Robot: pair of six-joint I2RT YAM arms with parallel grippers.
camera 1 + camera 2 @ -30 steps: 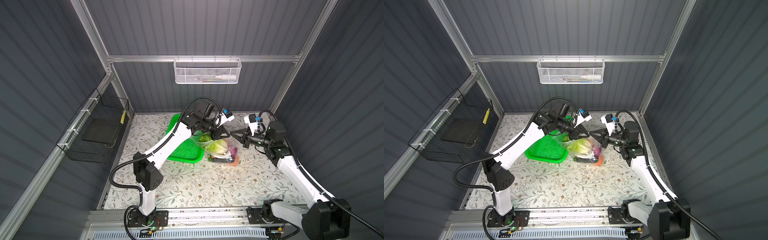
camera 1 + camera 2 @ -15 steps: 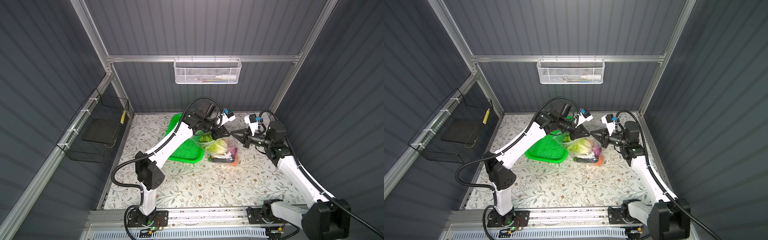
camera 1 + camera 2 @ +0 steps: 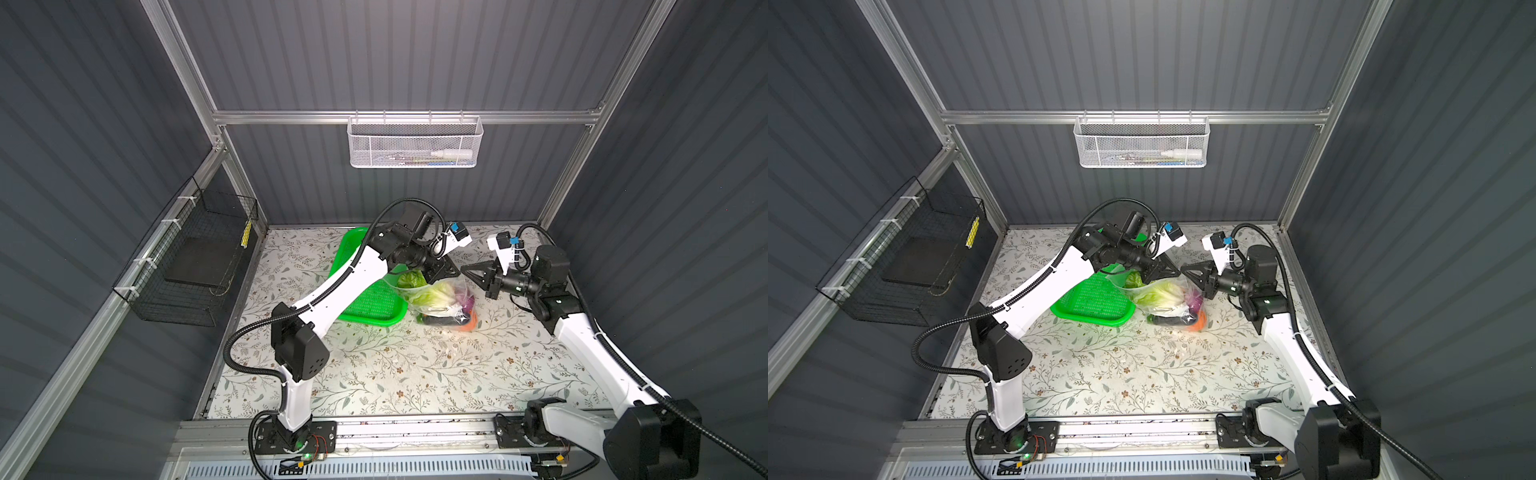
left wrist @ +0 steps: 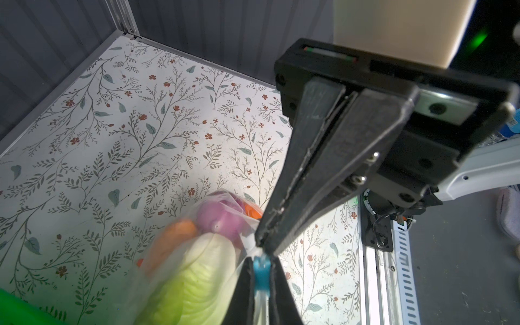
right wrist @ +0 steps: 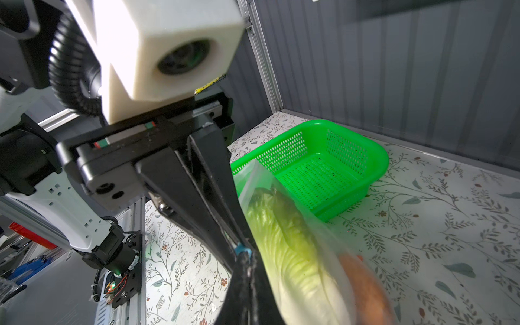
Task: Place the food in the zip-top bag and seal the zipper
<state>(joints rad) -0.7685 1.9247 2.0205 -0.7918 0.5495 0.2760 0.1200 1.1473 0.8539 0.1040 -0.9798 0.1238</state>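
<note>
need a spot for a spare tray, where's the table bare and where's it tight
Biggest bare patch: the table in front, bordered by the green basket, the zip-top bag and the rail at the arm bases. A narrower strip lies between the basket and the left wall. Crowded: back middle, where the left gripper and right gripper pinch the bag.

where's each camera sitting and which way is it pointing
Both top views: high at the front, looking down on the floral table; both arms, left tool and right tool almost meeting.
Left wrist: on the left arm, looking past its tool at the right tool and the zip-top bag.
Right wrist: on the right arm, facing the left tool and green basket.
Shared: both wrist views show the blue slider.
</note>
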